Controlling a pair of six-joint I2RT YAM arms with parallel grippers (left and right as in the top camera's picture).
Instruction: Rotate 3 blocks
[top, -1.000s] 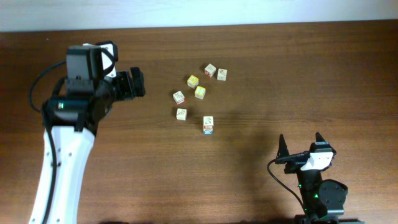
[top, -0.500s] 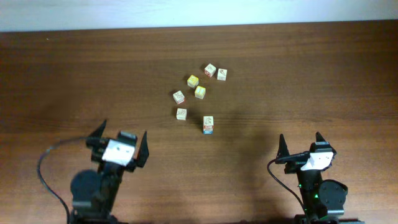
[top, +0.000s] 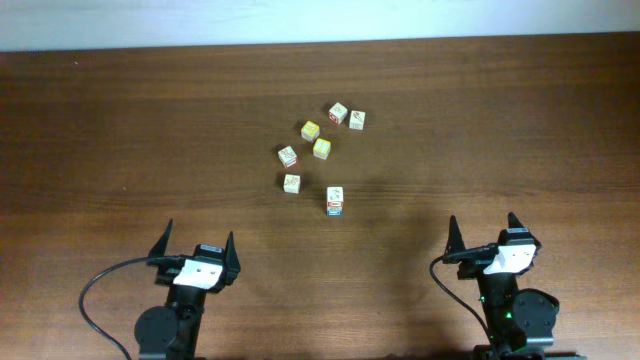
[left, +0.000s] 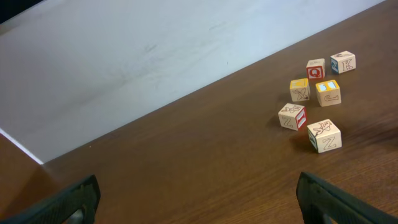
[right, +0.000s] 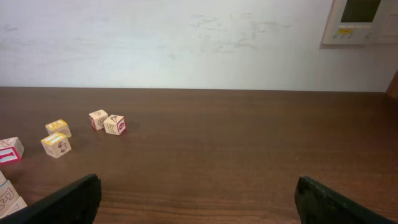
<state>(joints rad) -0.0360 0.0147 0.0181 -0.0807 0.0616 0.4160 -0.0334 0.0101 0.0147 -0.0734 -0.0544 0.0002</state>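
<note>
Now | left claw (top: 200, 232), right claw (top: 482, 220): both spread, empty, well apart from yellow-topped cube (top: 321, 148) | blocks (top: 291, 183): near that cube, on its claw-ward side | risk: spread fingers may knock crowded neighbours; a tiny block possibly tumbles mid-turn.

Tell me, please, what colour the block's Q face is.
Red; the Q block shows best in the left wrist view.

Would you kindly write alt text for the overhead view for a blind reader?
Eight small picture cubes lie loosely clustered in the middle of a dark wooden table. At the near edge, the left gripper and right gripper both stand open and empty.
</note>
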